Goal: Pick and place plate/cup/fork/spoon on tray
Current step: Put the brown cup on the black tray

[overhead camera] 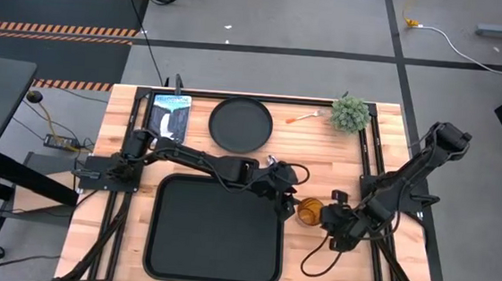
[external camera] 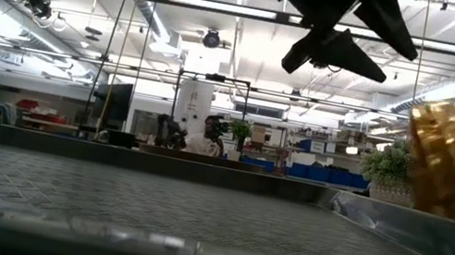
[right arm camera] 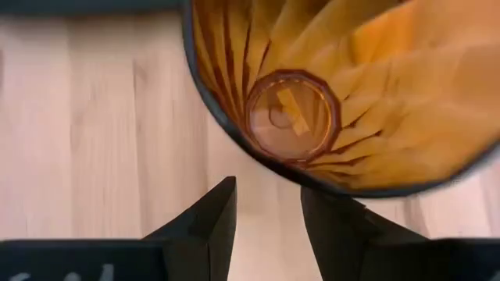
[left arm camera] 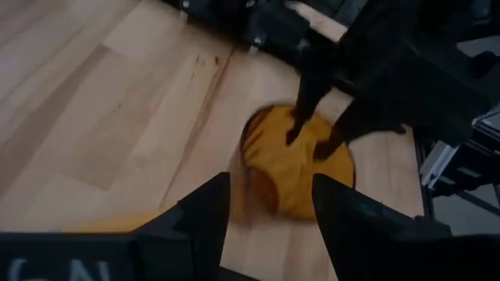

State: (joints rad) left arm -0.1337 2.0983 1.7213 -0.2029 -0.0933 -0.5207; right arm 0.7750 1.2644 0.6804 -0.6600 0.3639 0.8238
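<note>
Cup (overhead camera: 309,211), amber tumbler, stands upright on the table (overhead camera: 340,152) just right of the tray (overhead camera: 215,231), off its far-right corner. Both arms converge on it. Right claw (overhead camera: 330,220) sits just right of the cup; its wrist view looks straight down into the cup (right arm camera: 291,115), with the fingers spread and nothing between them. Left claw (overhead camera: 284,200) hovers just left and far of the cup, over the tray's corner, fingers likewise apart and empty; the cup (left arm camera: 297,168) shows ahead of them in the left wrist view.

Step in hand looks like the cup pick, approach stage, no grip yet. Tray holds nothing. Plate (overhead camera: 241,124) rests on the table far of the tray; fork (overhead camera: 304,118) lies to the right of it beside a small potted plant (overhead camera: 350,114). Spoon's shiny end shows just beyond the left arm.

Next move likely calls for one claw to straddle the cup's rim or wall and close, with the other arm backing off to avoid a clash, then a lift over the tray's raised edge.
</note>
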